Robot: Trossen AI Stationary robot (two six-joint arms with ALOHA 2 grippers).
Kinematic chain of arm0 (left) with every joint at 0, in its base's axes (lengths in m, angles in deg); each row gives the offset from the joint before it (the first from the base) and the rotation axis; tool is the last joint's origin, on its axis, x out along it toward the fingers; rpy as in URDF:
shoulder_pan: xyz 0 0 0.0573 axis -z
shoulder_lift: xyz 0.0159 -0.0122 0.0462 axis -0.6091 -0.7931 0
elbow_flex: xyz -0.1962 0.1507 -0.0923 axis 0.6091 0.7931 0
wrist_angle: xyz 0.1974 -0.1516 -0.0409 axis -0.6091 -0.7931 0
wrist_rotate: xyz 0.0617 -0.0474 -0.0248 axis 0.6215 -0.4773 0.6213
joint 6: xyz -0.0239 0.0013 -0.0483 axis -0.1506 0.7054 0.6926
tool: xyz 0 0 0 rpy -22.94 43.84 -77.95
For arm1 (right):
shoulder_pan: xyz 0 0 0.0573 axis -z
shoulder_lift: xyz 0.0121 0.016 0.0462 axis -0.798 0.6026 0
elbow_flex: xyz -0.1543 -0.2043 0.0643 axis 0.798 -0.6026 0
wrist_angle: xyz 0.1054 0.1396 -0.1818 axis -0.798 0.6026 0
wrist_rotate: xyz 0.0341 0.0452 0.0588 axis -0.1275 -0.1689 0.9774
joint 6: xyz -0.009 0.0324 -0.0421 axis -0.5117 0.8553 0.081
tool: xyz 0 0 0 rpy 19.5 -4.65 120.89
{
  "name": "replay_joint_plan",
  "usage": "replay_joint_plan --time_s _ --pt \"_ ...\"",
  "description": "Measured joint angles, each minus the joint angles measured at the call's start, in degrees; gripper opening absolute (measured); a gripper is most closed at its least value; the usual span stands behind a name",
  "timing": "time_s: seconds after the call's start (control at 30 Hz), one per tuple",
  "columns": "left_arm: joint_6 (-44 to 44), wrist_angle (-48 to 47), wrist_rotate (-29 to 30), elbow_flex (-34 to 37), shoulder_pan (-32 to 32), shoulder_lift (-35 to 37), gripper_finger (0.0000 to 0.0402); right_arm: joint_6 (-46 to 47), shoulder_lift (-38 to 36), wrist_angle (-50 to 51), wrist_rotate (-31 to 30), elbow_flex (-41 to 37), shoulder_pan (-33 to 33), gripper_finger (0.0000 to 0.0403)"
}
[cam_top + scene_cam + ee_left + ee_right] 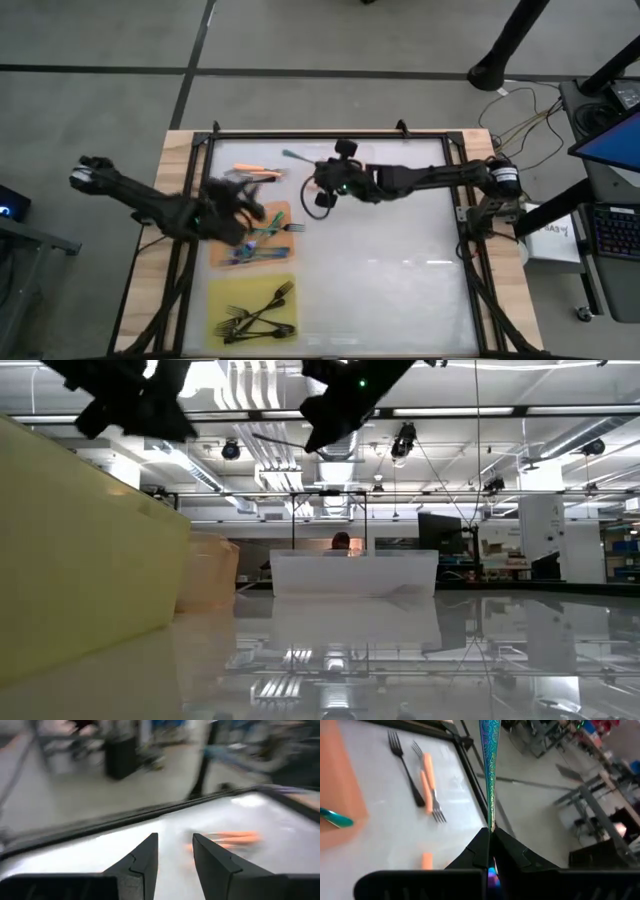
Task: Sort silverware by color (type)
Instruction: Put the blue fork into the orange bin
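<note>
My right gripper (314, 172) is above the table's middle, toward the far edge, shut on a teal iridescent fork (489, 765), which also shows in the high view (295, 157). My left gripper (238, 207) is open and empty (175, 855) above the orange bin (275, 212). Teal forks (262, 240) lie in that bin. Several black forks (258, 312) lie in the yellow bin (220, 292). Orange-handled forks (255, 170) and a black fork (405, 765) lie on the white table surface near the far edge. My right gripper pinches the teal fork between its two fingertips (481, 851) at the narrow end of the patterned shaft (491, 822); the end inside the fingers is hidden. The fork runs on in line with the fingers, toward the table's far left. It is lifted clear of the table.
A clear plastic tray (352, 574) stands at the far side in the low view, with a person behind it (342, 541). A black frame (330, 135) rims the white surface (400, 270), which is bare on the right half.
</note>
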Motion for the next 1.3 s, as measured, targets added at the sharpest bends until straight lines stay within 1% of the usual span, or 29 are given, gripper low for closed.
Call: replay_joint_plan --time_s 0.03,0.07,0.1,0.17,0.23,0.33,0.4,0.47,0.6,0.7,0.8,0.9,0.97,1.0,1.1,1.13,1.23,1.27,1.3 --pt "3.52 -5.3 -1.21 0.13 -2.05 2.42 0.0103 1.11 0.0 0.54 0.97 0.0 0.79 0.0009" --pt "4.53 -8.81 -2.23 0.34 -3.91 4.81 0.0103 1.87 0.0 1.12 2.47 0.0 1.53 0.0009" --pt "2.96 -10.14 -3.55 0.6 -5.54 7.22 0.0103 2.92 0.0 1.58 4.21 0.0 2.19 0.0009" --pt "-5.99 -8.18 -7.73 1.38 -8.27 11.93 0.0103 4.8 0.05 1.77 8.24 0.0 3.37 0.0009" --pt "-18.33 -1.67 -13.79 2.78 -10.67 16.32 0.0103 6.53 0.07 1.46 11.77 0.0 4.2 0.0009" --pt "-34.63 10.64 -27.05 5.64 -14.15 21.65 0.0103 8.63 0.11 1.13 13.41 0.0 4.58 0.0009" --pt "-40.77 19.01 -35.44 8.07 -16.24 24.26 0.0103 9.44 0.11 0.63 13.41 -0.02 4.56 0.0009" --pt "-41.77 27.54 -40.01 11.42 -17.63 25.76 0.0103 10.31 0.11 -0.51 13.41 0.0 4.52 0.0009" --pt "-40.02 46.92 -40.35 20.0 -18.08 25.34 0.0103 9.15 0.11 -4.34 13.44 -0.29 4.43 0.0009" --pt "-39.79 65.41 -40.4 27.48 -17.92 22.15 0.0103 6.6 0.37 -8.52 13.55 -0.72 4.39 0.0009" --pt "-41.19 85.94 -39.75 34.78 -17.9 16.77 0.0103 4.19 1.16 -10.94 13.85 -0.76 4.37 0.0009" --pt "-43.63 106.34 -36.2 40.3 -17.9 10.0 0.0103 2.34 2.56 -13.14 13.86 -0.87 4.37 0.0009" --pt "-45.74 116.6 -33.29 42.0 -17.91 5.47 0.0103 -0.16 3.63 -14.83 13.87 -0.92 4.34 0.0009" --pt "-47.12 119.56 -32.26 41.76 -17.92 3.45 0.0103 -1.34 4.26 -16.01 13.83 -0.94 4.33 0.0009" --pt "-51.58 121.65 -31.51 39.23 -17.92 -1.71 0.0103 -4.52 6.28 -21.83 13.93 -0.94 4.26 0.0009" --pt "-52.13 121.77 -30.05 38.15 -17.89 -2.94 0.0103 -4.98 7.0 -23.43 13.86 -0.94 4.26 0.0009" --pt "-53.71 121.97 -20.9 35.38 -17.97 -6.3 0.0103 -6.29 8.81 -27.67 13.9 -0.94 4.26 0.0009" --pt "-54.94 122.42 -19.21 34.72 -17.97 -6.93 0.0103 -6.37 9.2 -28.33 13.86 -0.94 4.26 0.0009" --pt "-56.25 123.62 -19.21 34.44 -17.92 -7.34 0.0103 -6.35 9.74 -29.55 13.87 -0.91 4.26 0.0009"
